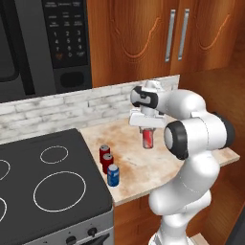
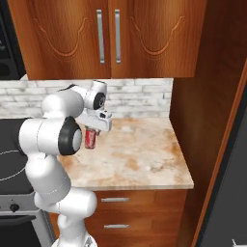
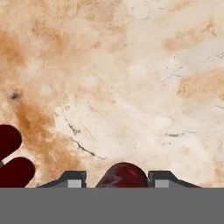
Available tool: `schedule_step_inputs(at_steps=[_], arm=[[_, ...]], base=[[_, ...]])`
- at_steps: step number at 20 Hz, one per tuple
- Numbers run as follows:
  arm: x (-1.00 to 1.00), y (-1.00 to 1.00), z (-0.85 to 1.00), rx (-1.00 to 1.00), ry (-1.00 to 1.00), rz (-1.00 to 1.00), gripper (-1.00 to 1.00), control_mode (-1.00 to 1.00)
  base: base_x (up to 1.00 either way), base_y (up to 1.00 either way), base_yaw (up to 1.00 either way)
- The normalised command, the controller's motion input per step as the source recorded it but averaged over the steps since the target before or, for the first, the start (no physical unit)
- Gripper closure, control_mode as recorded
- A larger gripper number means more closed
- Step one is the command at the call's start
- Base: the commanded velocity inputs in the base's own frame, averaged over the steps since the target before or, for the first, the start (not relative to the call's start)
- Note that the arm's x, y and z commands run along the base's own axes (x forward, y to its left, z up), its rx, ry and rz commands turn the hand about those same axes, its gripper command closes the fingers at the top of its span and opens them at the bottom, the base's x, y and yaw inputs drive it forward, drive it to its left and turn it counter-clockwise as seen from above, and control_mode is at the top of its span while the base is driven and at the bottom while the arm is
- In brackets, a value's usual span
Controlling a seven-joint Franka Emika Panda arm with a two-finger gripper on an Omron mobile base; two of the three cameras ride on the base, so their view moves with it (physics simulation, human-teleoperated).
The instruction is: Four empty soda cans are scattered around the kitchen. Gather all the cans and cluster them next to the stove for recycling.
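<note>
A red soda can (image 1: 149,139) stands upright between the fingers of my gripper (image 1: 148,130), over the middle of the beige counter; the same can (image 2: 90,139) hangs below my gripper (image 2: 90,130) in the right base view. Looking down from the hand, the can's dark red top (image 3: 124,173) fills the gap between the fingertips of my gripper (image 3: 117,181). I cannot tell whether its base touches the counter. Two red cans (image 1: 104,152) (image 1: 107,162) and a blue can (image 1: 113,175) stand in a row beside the black stove (image 1: 28,158), to my gripper's left.
The marble-patterned counter (image 1: 139,167) ends at a wooden wall panel (image 2: 202,120) on the right. A black microwave (image 1: 43,43) hangs above the stove. Wooden cabinets (image 2: 106,38) sit over the brick backsplash (image 1: 57,112).
</note>
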Motion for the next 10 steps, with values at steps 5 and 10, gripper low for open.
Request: schedule_step_inputs(at_steps=[5,10], arm=[[0.0,0.0,0.0,0.0,0.0,0.0,1.0,1.0],[0.0,0.0,0.0,0.0,0.0,0.0,1.0,1.0]], base=[[0.02,0.23,0.04],[0.0,0.25,0.03]])
